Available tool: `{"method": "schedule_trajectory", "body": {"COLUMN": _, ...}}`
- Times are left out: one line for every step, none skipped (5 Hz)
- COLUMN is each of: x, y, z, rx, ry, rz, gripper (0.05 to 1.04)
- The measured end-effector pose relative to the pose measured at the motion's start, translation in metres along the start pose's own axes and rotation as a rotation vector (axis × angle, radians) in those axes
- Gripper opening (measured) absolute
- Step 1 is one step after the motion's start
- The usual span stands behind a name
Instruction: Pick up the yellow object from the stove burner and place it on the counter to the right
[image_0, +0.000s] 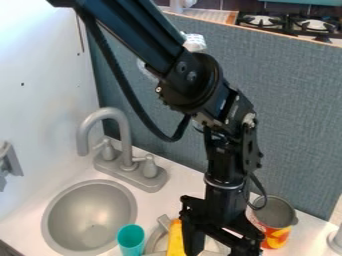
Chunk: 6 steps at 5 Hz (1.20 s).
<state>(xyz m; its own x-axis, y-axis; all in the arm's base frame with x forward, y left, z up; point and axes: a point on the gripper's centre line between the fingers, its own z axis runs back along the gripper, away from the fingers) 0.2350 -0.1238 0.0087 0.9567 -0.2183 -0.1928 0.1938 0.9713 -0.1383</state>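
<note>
The black gripper (218, 244) hangs down at the lower middle of the camera view, its two fingers apart and running to the bottom edge. Just left of it is a yellow object (175, 240), upright and close beside the left finger; whether they touch I cannot tell. A teal cup (131, 237) stands further left, by the sink's rim. Right of the gripper is an open metal can (275, 225) with a red and orange label. Part of a grey round stove burner shows around the yellow object, and the gripper hides the rest.
A grey sink basin (90, 217) lies at the lower left, with a grey faucet (127, 167) behind it. A blue-grey panel (294, 120) rises behind the white counter (180, 190). A white wall stands at the left, and a pale object (336, 240) is at the right edge.
</note>
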Motion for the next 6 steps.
{"method": "schedule_trajectory", "body": {"x": -0.004, "y": 0.002, "z": -0.009, "rx": 0.007, "ry": 0.028, "rz": -0.001, "gripper": 1.001}}
{"method": "schedule_trajectory", "body": {"x": -0.006, "y": 0.034, "z": -0.016, "rx": -0.04, "ry": -0.002, "rz": 0.066, "gripper": 1.001}}
{"method": "schedule_trajectory", "body": {"x": -0.001, "y": 0.067, "z": -0.01, "rx": -0.064, "ry": -0.078, "rz": 0.209, "gripper": 1.001}}
{"method": "schedule_trajectory", "body": {"x": 0.004, "y": 0.09, "z": -0.009, "rx": -0.09, "ry": -0.139, "rz": 0.313, "gripper": 1.001}}
{"method": "schedule_trajectory", "body": {"x": 0.011, "y": 0.103, "z": -0.025, "rx": -0.099, "ry": -0.137, "rz": 0.363, "gripper": 1.001}}
{"method": "schedule_trajectory", "body": {"x": 0.021, "y": 0.116, "z": -0.035, "rx": -0.121, "ry": -0.143, "rz": 0.424, "gripper": 1.001}}
